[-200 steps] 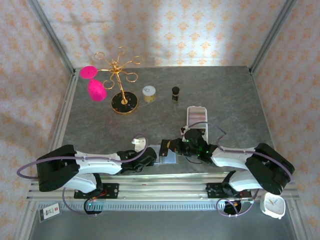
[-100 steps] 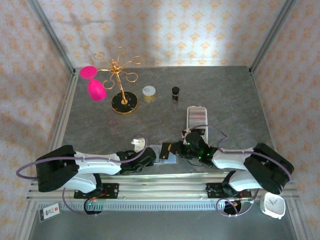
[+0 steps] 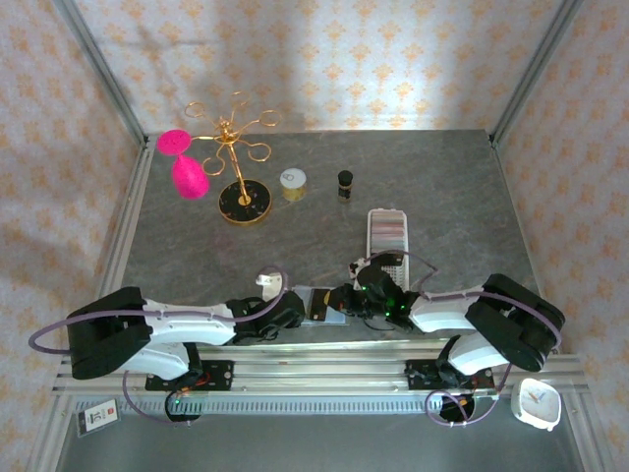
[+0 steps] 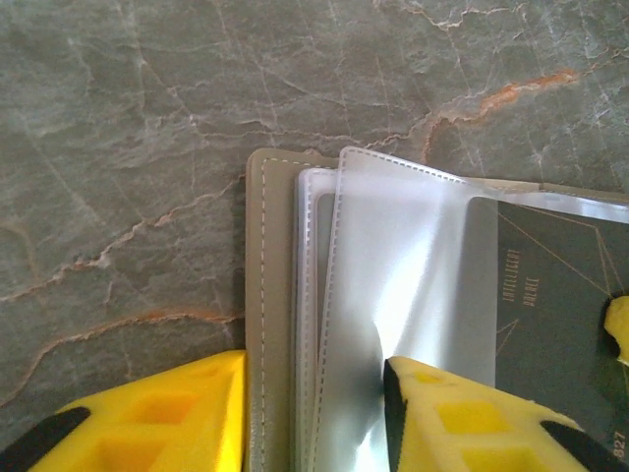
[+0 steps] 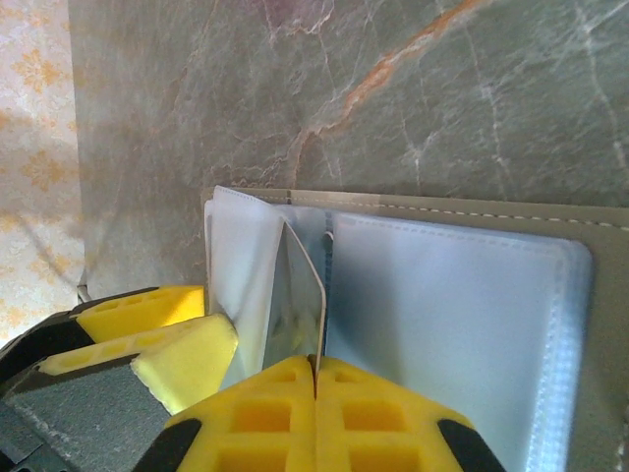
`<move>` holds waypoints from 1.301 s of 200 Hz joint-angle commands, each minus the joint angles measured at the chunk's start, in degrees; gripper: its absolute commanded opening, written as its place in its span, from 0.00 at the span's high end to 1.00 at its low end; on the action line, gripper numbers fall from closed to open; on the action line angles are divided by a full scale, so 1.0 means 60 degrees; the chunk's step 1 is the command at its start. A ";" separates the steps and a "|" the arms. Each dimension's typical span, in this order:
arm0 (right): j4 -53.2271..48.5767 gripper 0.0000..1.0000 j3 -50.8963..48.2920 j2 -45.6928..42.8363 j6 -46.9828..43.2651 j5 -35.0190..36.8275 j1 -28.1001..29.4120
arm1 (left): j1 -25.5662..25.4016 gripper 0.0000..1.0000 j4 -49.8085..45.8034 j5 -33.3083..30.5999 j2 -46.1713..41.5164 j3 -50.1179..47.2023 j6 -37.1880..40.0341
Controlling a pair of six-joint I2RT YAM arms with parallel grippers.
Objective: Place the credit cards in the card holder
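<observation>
Standing by the desk (image 4: pixel 147 147), I see the card holder (image 4: pixel 265 295) lying open and flat near its front edge, between the two arms. The grey-green cover is underneath, and the clear sleeves (image 4: pixel 393 256) are spread on top like pages.

The left end effector (image 4: pixel 314 379) is partly open. Its two yellow fingers (image 4: pixel 462 413) stand apart over the left part of the holder, with the stitched cover edge and some sleeves between them. One finger seems to rest on a sleeve. I think the purpose is to pin the holder down, so that it does not slide and the pages do not close. I would not call it a real grip.

The right end effector (image 5: pixel 316 379) is fully closed on one credit card (image 5: pixel 295 295). It holds the card by the near edge, standing on edge and a little tilted, and the far edge goes in among the sleeves close to the fold. From the left wrist a dark card with thin gold lines has its edge already under a clear layer; I judge it is the same card.

So the step in hand is the insertion. The sleeve mouth is soft, so the push must follow the pocket. Otherwise the card may go between two pages instead of inside one.
</observation>
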 commanded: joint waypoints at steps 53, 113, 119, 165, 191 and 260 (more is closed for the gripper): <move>-0.0050 1.00 0.0280 0.0187 0.0137 -0.0323 0.0129 | 0.0343 0.53 0.0608 0.0627 -0.0194 -0.0751 -0.0304; 0.0442 1.00 0.0596 0.0677 0.0307 -0.0511 0.0225 | 0.0553 0.53 0.1415 0.1069 -0.0640 -0.1306 -0.0292; 0.0455 1.00 0.0664 0.0756 0.0327 -0.0513 0.0232 | 0.0554 0.53 0.1531 0.1143 -0.0653 -0.1384 -0.0285; 0.0677 1.00 0.0947 0.1168 0.0503 -0.0478 0.0276 | 0.0581 0.55 0.1995 0.1384 -0.0619 -0.1614 -0.0402; 0.0593 1.00 0.1088 0.1454 0.0506 -0.0402 0.0375 | 0.0607 0.57 0.2164 0.1403 -0.0748 -0.1726 -0.0461; 0.0390 1.00 0.1555 0.2072 0.0397 -0.0398 0.0603 | 0.0730 0.68 0.2475 0.1477 -0.1370 -0.2013 -0.0543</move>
